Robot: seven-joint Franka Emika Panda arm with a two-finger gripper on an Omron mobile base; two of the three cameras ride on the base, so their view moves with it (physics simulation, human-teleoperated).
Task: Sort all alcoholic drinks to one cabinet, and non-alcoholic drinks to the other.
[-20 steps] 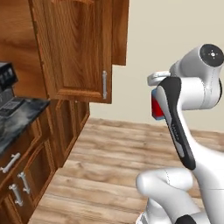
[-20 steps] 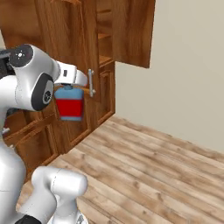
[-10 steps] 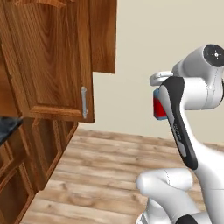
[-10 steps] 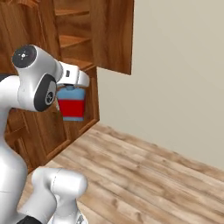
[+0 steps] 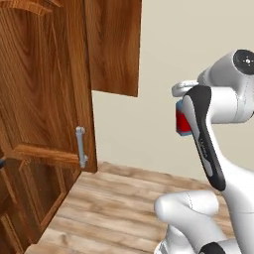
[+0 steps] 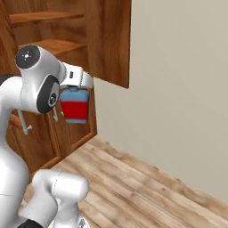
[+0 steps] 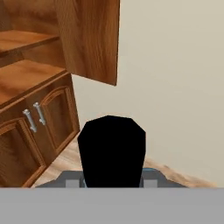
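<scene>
**Carrying a drink toward the open cabinet**

The cabinet (image 6: 111,40) is the largest thing here. Its upper door (image 5: 44,84) stands open, with a grey bar handle (image 5: 81,147) near the door's lower edge, so the bare shelves (image 7: 26,74) inside are free to take a drink. Below the shelves there are lower doors (image 7: 52,118) with two small handles; these are shut. The cabinet stands against a plain beige wall (image 6: 178,89), above a wooden floor (image 6: 147,187).

The arm (image 5: 208,129) is folded close to the robot's body, probably to keep the load steady and away from the door while the base is travelling. The gripper's fingers are well apart and hold a bottle (image 6: 75,107) from above; the bottle has a red label and pale blue ends, and it hangs upright under the hand. In the hand view its dark top (image 7: 112,151) covers the fingertips.

The bottle is near the cabinet, in front of it, but not yet at shelf height. I judge this as the carrying step; lifting and placing on a shelf remain. I cannot read from the label whether the drink is alcoholic.
</scene>
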